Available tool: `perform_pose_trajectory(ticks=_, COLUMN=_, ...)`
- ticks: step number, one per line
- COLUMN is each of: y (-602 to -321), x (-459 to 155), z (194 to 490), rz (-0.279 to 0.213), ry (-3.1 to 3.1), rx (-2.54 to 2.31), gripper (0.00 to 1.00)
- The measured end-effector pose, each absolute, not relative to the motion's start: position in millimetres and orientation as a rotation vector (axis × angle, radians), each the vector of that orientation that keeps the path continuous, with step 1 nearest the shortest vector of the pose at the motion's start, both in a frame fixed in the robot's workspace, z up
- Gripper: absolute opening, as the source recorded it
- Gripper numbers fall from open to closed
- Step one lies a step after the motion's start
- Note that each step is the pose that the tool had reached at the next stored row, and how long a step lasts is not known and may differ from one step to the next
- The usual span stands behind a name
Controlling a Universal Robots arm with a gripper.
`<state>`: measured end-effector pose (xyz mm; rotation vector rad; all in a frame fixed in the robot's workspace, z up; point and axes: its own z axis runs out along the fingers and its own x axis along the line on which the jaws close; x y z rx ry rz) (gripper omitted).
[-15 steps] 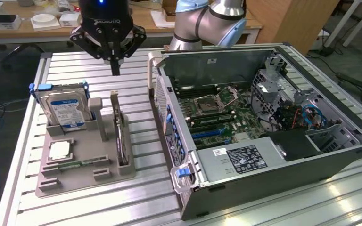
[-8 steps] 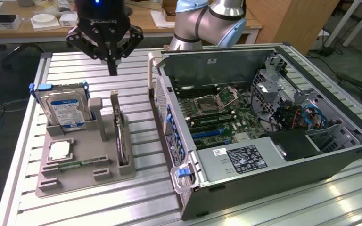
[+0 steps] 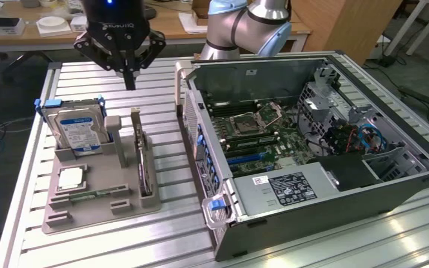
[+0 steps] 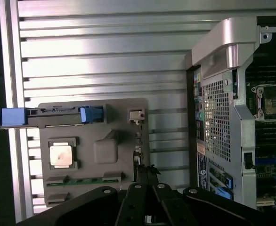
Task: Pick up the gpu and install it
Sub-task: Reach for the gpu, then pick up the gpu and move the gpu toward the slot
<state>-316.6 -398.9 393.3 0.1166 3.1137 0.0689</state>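
table (image 3: 110, 245) was ribbed metal, satin sheen | tray (image 3: 95, 209) beside case (image 3: 348, 215) looked matt grey plastic | case was dark matt sheet metal | hard drive (image 3: 76, 131) label was glossy | gpu (image 3: 141, 162) faces looked dark, matt

Closed claw (image 4: 147, 174) over gpu (image 4: 137, 143), grey tray (image 4: 124, 106), open computer case (image 4: 223, 117)

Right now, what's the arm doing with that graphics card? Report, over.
Gripper shut, empty, hovering above the gray holder. Gpu upright in holder, untouched. Hard drive stands alongside, not in the path.
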Motion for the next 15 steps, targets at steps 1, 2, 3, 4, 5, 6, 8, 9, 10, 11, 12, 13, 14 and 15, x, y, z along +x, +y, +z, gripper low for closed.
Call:
perform_pose_trajectory(ticks=1, y=-398.9, x=-317.0, z=393.3, rz=0.069, ry=3.114, rx=0.117, gripper=0.10)
perform_pose_trajectory(ticks=2, y=-399.0, x=-317.4, z=393.3, rz=0.069, ry=3.114, rx=0.116, gripper=0.10)
perform_pose_trajectory(ticks=3, y=-399.0, x=-317.4, z=393.3, rz=0.069, ry=3.114, rx=0.116, gripper=0.10)
perform_pose_trajectory(ticks=4, y=-398.9, x=-317.4, z=393.3, rz=0.069, ry=3.114, rx=0.116, gripper=0.10)
perform_pose_trajectory(ticks=5, y=-398.9, x=-317.5, z=393.3, rz=0.069, ry=3.114, rx=0.117, gripper=0.10)
perform_pose_trajectory(ticks=6, y=-398.9, x=-317.5, z=393.3, rz=0.069, ry=3.114, rx=0.117, gripper=0.10)
perform_pose_trajectory(ticks=8, y=-398.9, x=-317.5, z=393.3, rz=0.069, ry=3.114, rx=0.117, gripper=0.10)
perform_pose_trajectory(ticks=9, y=-399.0, x=-317.5, z=393.3, rz=0.069, ry=3.114, rx=0.117, gripper=0.10)
perform_pose_trajectory(ticks=10, y=-399.0, x=-317.5, z=393.3, rz=0.069, ry=3.114, rx=0.117, gripper=0.10)
perform_pose_trajectory(ticks=11, y=-398.9, x=-317.5, z=393.3, rz=0.069, ry=3.114, rx=0.117, gripper=0.10)
perform_pose_trajectory(ticks=12, y=-399.0, x=-317.5, z=393.3, rz=0.069, ry=3.114, rx=0.117, gripper=0.10)
perform_pose_trajectory(ticks=13, y=-399.0, x=-317.5, z=393.3, rz=0.069, ry=3.114, rx=0.117, gripper=0.10)
perform_pose_trajectory(ticks=14, y=-399.0, x=-317.5, z=393.3, rz=0.069, ry=3.114, rx=0.117, gripper=0.10)
perform_pose_trajectory(ticks=15, y=-399.0, x=-317.5, z=393.3, rz=0.069, ry=3.114, rx=0.117, gripper=0.10)
